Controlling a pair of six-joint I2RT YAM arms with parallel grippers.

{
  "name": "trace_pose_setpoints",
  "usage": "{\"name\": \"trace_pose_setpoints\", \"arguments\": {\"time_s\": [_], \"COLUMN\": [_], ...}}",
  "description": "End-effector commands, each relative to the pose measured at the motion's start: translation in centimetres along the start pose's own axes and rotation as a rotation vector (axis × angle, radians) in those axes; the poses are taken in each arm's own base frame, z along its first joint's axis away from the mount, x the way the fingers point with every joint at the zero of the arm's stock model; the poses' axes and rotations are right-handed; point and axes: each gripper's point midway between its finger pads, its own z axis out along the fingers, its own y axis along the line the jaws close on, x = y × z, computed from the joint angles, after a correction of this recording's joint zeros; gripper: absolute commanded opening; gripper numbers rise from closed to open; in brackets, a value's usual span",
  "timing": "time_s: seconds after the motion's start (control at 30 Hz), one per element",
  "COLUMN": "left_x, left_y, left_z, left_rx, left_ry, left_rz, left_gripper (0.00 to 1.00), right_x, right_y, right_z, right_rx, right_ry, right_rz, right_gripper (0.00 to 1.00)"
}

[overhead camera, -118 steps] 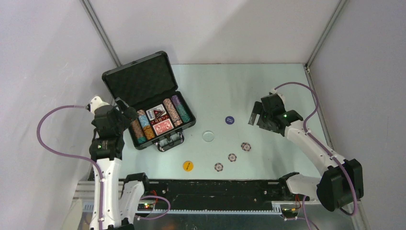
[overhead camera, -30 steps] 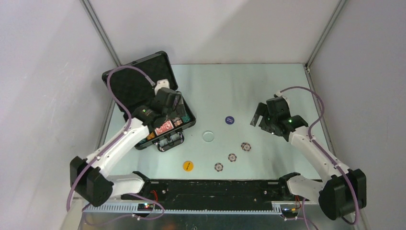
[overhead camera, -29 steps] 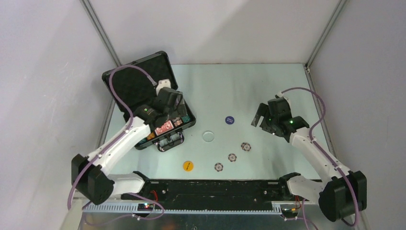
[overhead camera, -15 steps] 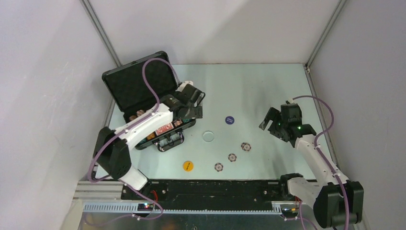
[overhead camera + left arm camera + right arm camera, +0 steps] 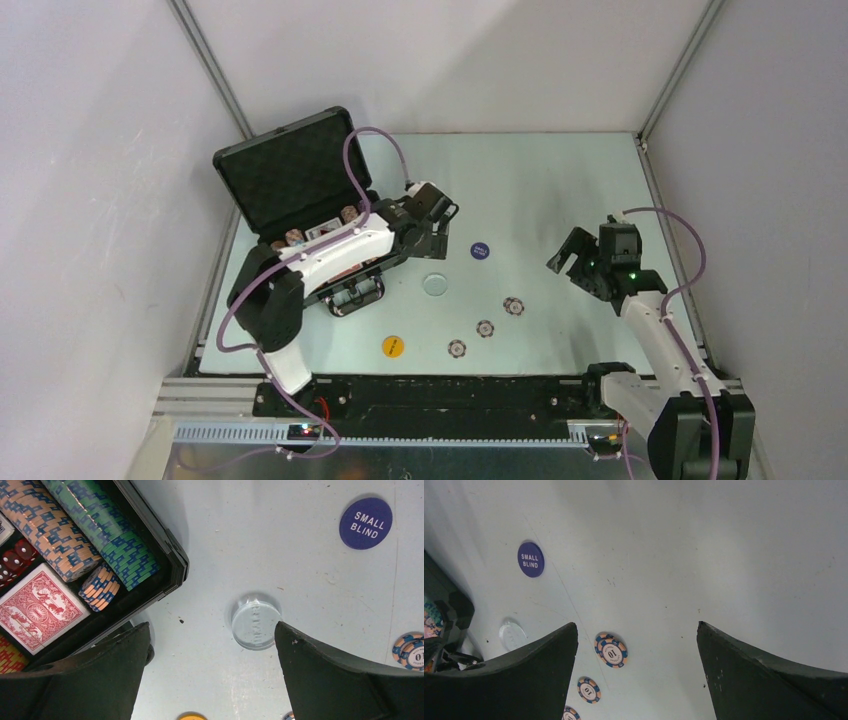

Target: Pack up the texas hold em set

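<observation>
Jaws of the left arm (image 5: 340, 244) gape wide with nothing in them; in the wrist view we see the clear disc (image 5: 256, 626) lying flat on the table (image 5: 280, 555) below the gap. The right arm (image 5: 655, 325) holds its jaws just as wide and just as bare over the table's right side. The black briefcase (image 5: 290, 180) sits open at the left rear, lid propped up, with rows of striped chips (image 5: 107, 530), a red deck (image 5: 37, 611) and red dice (image 5: 17, 557) inside. The left arm lies across its front right part and hides some contents from above. Near the case's corner lies the blue SMALL BLIND disc (image 5: 365, 523). Four loose chips (image 5: 610, 650) lie in a slanting line toward the near edge, with the yellow disc (image 5: 393, 346) left of them, the two farthest chips overlapping.
</observation>
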Motion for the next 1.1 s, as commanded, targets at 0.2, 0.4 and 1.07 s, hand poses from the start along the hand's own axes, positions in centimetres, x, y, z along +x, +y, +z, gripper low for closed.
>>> {"name": "trace_pose_setpoints", "arguments": {"time_s": [0.2, 0.4, 1.07], "left_x": [0.5, 0.7, 2.3], "left_y": [-1.4, -1.7, -3.7], "left_z": [0.8, 1.5, 3.2], "left_rx": [0.02, 0.028, 0.13], "left_ry": [0.03, 0.036, 0.081], "left_rz": [0.025, 0.037, 0.034], "left_gripper": [1.0, 1.0, 1.0], "right_x": [-0.7, -0.6, -0.2], "right_y": [0.9, 0.9, 0.9], "right_z": [-0.1, -0.1, 0.2], "right_rx": [-0.057, -0.063, -0.071], "right_ry": [-0.027, -0.023, -0.009], "right_rz": [-0.023, -0.023, -0.027], "right_gripper": [0.92, 0.92, 0.91]}}
